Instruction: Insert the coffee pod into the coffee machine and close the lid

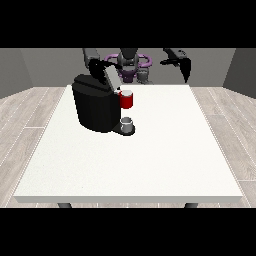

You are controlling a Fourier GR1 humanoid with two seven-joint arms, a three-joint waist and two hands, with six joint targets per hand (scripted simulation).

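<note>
The black coffee machine (95, 107) stands on the left half of the white table (150, 160). Its grey lid (111, 76) is tilted up and open. A red cylindrical part (127, 100) sticks out at the machine's front, and a small grey cup (127, 124) sits on the base below it. I cannot pick out the coffee pod as a separate thing. The hand at the view's left (98, 66) is right behind the lid's upper end, seemingly touching it. The hand at the view's right (186, 67) hangs in the air above the table's far right edge, fingers straight and pointing down, holding nothing.
The robot's torso (130, 62) stands behind the far edge of the table. A wide bare stretch of table lies in front of and to the right of the machine. Wooden floor surrounds the table.
</note>
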